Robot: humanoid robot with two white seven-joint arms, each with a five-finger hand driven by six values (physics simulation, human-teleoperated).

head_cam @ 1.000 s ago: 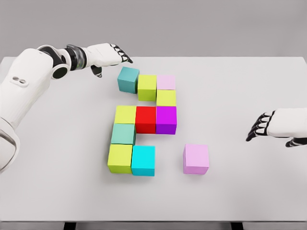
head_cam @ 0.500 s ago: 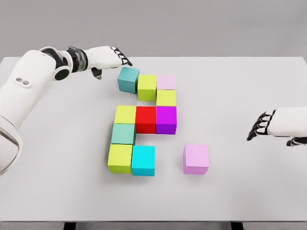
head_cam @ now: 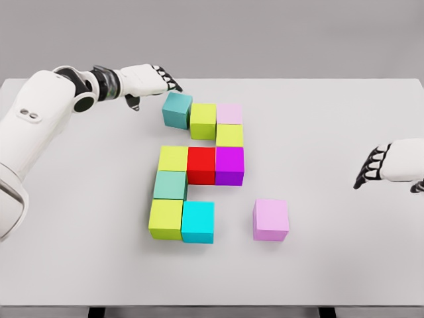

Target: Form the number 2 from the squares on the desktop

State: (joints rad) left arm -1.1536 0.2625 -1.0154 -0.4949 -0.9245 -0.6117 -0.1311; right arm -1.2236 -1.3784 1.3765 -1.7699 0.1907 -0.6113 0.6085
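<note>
Coloured cubes lie on the white table [head_cam: 331,112]. A teal cube [head_cam: 177,109], slightly turned, a lime cube [head_cam: 203,120] and a pale pink cube [head_cam: 229,113] form the top row. Below come a yellow-green cube [head_cam: 230,135], then a yellow [head_cam: 173,158], red [head_cam: 201,165] and purple cube [head_cam: 230,165] in a row. Under those sit a sea-green cube [head_cam: 170,185], a lime cube [head_cam: 165,218] and a cyan cube [head_cam: 198,221]. A lone pink cube [head_cam: 270,219] stands apart at the lower right. My left hand [head_cam: 162,81] hovers open just behind and left of the teal cube. My right hand [head_cam: 377,165] is open at the right edge.
My right hand has drawn back to the right, away from the cubes. My left hand has dropped slightly toward the teal cube. No cube has moved.
</note>
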